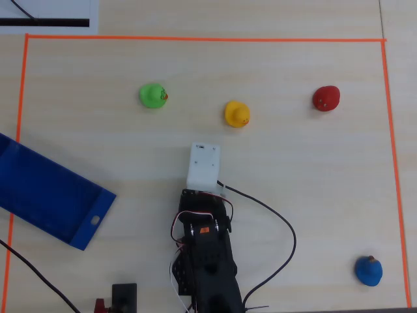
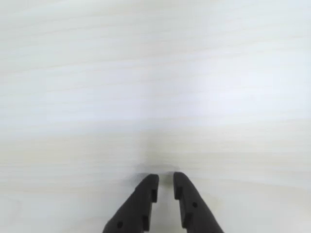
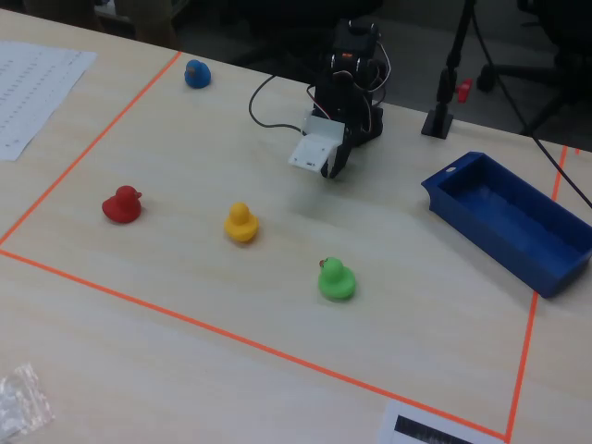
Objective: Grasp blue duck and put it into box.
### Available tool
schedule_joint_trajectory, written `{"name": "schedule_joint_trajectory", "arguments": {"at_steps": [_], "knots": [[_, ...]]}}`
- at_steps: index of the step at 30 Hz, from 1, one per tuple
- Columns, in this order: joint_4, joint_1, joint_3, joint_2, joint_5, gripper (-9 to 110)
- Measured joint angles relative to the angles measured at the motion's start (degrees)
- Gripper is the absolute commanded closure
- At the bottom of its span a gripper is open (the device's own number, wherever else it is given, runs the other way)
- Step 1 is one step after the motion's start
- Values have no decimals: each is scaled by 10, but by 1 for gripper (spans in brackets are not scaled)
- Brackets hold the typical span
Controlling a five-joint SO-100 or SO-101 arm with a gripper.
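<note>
The jaws are hanging nearly closed, only a narrow gap showing between the two black tips in the wrist view, and nothing is sitting between them; just pale wood-grain surface is filling the rest of that view. In the overhead view the arm is sitting at the bottom centre with its white wrist block pointing up toward the ducks. The blue duck is resting alone in the lower right corner of the orange tape border, well apart from the arm. The box is lying empty at the left edge, its slot handle facing the arm. The green duck, yellow duck and red duck are standing in a loose row across the upper part of the surface.
</note>
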Motion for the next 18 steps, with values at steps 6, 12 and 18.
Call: {"name": "schedule_joint_trajectory", "arguments": {"at_steps": [6,12,18], "knots": [[-10,30,0,-4,-11,99],[-63,110,-98,-81,-35,89],[-108,198,-373,-301,-22,88]]}}
